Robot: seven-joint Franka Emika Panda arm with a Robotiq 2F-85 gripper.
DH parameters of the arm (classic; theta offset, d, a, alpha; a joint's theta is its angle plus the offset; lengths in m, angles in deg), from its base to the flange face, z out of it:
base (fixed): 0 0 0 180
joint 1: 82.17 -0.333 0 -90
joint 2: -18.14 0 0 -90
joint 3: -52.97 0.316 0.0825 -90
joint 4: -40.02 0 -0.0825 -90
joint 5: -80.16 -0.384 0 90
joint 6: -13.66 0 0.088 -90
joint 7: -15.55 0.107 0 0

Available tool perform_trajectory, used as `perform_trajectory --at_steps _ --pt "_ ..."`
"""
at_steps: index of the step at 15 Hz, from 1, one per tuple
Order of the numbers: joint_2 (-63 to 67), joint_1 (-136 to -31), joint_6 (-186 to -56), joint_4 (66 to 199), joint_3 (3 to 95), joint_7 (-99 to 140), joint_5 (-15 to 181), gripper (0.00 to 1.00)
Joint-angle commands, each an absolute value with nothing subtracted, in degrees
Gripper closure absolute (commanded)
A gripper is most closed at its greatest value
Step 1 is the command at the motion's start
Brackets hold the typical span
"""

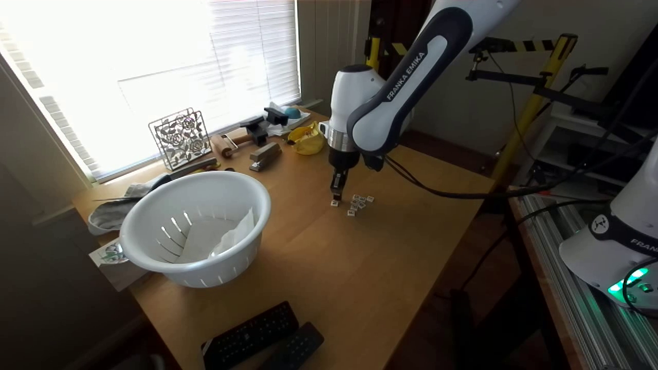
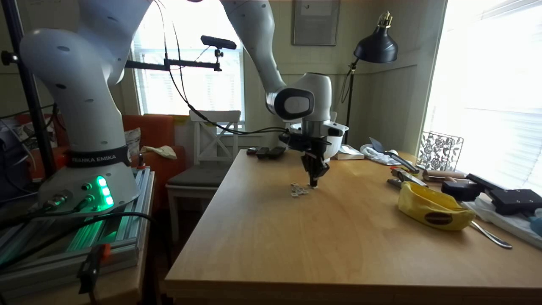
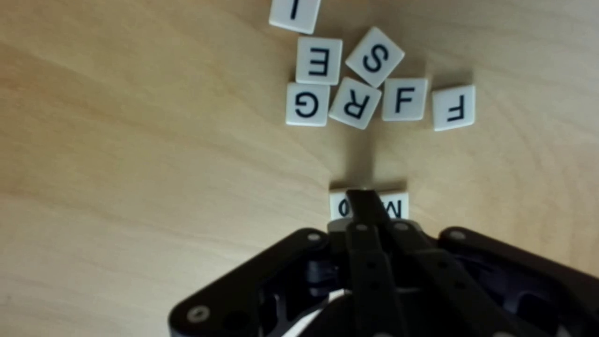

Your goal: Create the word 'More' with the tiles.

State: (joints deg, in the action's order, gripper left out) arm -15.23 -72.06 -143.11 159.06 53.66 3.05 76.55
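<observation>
In the wrist view, an O tile [image 3: 337, 208] and an M tile [image 3: 398, 206] lie side by side, flat on the table. My gripper [image 3: 364, 193] is shut, its fingertips together over the seam between them, hiding part of both. Whether the tips touch the tiles I cannot tell. Beyond lie loose tiles: G [image 3: 308, 104], E [image 3: 319, 61], R [image 3: 355, 103], S [image 3: 375, 57], two F tiles [image 3: 405, 99] and one cut off at the top edge [image 3: 295, 14]. In both exterior views the gripper [image 1: 336, 195] [image 2: 313, 183] points down beside the tile cluster [image 1: 354, 207] [image 2: 299, 191].
A white colander [image 1: 205, 266] stands on the wooden table [image 1: 401, 231]. Two black remotes [image 1: 250, 336] lie at the near end. A yellow banana-shaped pouch [image 2: 432, 207], a stapler-like object [image 1: 265, 155] and a metal rose-pattern holder [image 1: 180, 136] are along the window side.
</observation>
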Motion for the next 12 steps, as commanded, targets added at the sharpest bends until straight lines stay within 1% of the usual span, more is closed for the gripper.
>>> perform_trajectory --at_steps 1,4,12 --pt "-13.0 -70.2 -146.5 162.0 55.4 1.0 76.1 1.0" --pt "-11.3 -69.9 -147.8 163.9 55.9 0.6 76.3 1.0" --pt "-6.5 -73.7 -142.2 167.7 51.1 5.3 79.2 1.0"
